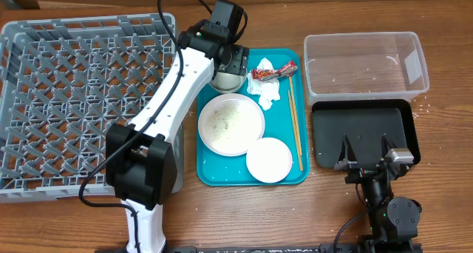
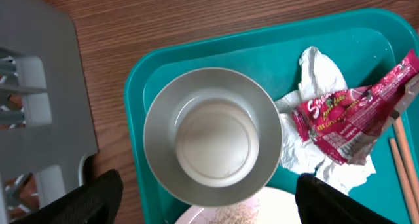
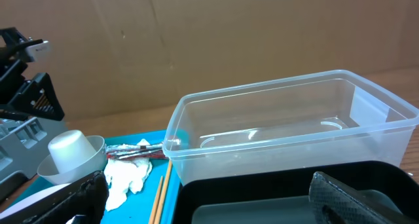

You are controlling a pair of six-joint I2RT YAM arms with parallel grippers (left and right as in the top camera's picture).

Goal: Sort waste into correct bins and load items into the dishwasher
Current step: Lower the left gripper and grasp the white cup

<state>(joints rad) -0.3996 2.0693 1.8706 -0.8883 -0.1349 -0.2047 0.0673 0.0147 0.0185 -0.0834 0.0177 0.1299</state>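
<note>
Your left fingers (image 2: 91, 201) stand spread; the steel-grey bowl (image 2: 163, 135), a white cup (image 2: 216, 140) inside it, lies just beyond their tips and between them on the teal tray (image 2: 281, 54). Your right fingers (image 3: 357, 198) are spread too, above the black tray (image 3: 262, 179).

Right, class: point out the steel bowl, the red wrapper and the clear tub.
steel bowl (image 2: 160, 135), left wrist view, left inner wall.
red wrapper (image 2: 347, 116), left wrist view, printed middle.
clear tub (image 1: 366, 66), overhead view, bare floor.
</note>
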